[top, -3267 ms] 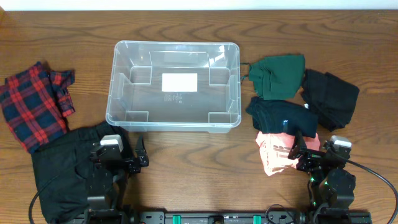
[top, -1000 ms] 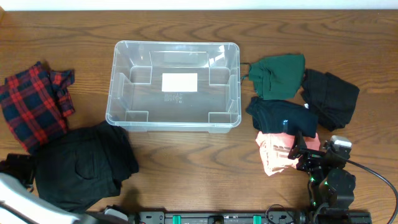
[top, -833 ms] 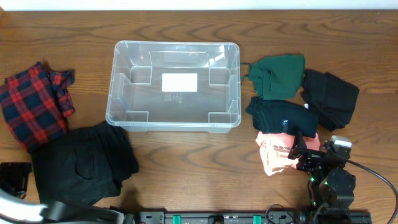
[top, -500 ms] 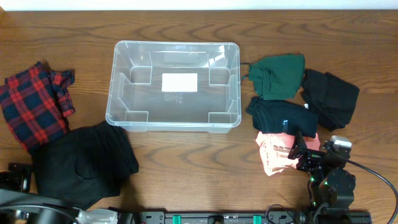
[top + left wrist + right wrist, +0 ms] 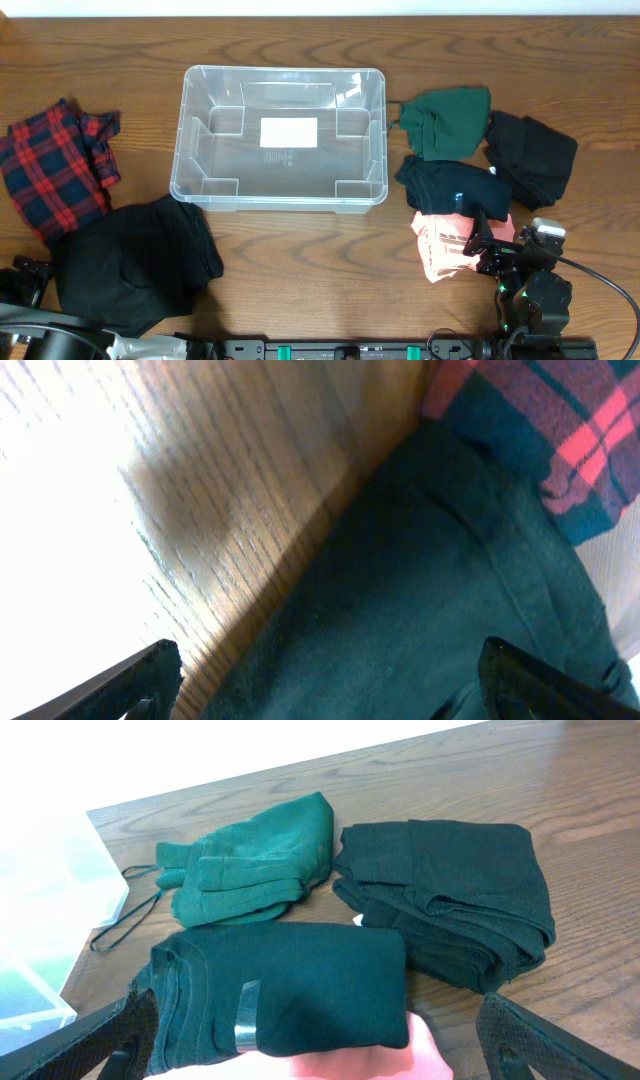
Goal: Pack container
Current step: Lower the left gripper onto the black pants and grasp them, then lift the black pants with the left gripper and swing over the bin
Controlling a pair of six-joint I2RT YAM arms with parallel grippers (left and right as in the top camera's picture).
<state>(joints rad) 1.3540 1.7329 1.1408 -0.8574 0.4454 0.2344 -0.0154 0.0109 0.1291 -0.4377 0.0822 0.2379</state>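
Note:
The clear container [image 5: 280, 135] stands empty at the table's middle, a white label on its base; its corner shows at the left of the right wrist view [image 5: 40, 920]. My left gripper [image 5: 330, 695] is open at the front left corner, over the left edge of a black garment [image 5: 130, 265] [image 5: 400, 610] with nothing between its fingers. My right gripper [image 5: 330, 1055] is open low above a pink garment [image 5: 440, 250] [image 5: 340, 1065] and a folded dark navy garment [image 5: 290, 980], holding nothing.
A red plaid shirt [image 5: 55, 170] [image 5: 540, 420] lies at the far left. Right of the container lie a green garment [image 5: 450, 122] [image 5: 250, 860], the dark navy one [image 5: 455, 188] and a black folded one [image 5: 530, 155] [image 5: 450, 900].
My left arm has swung from the front middle down to the front left corner, beside the black garment. The right arm and the clothes have not moved.

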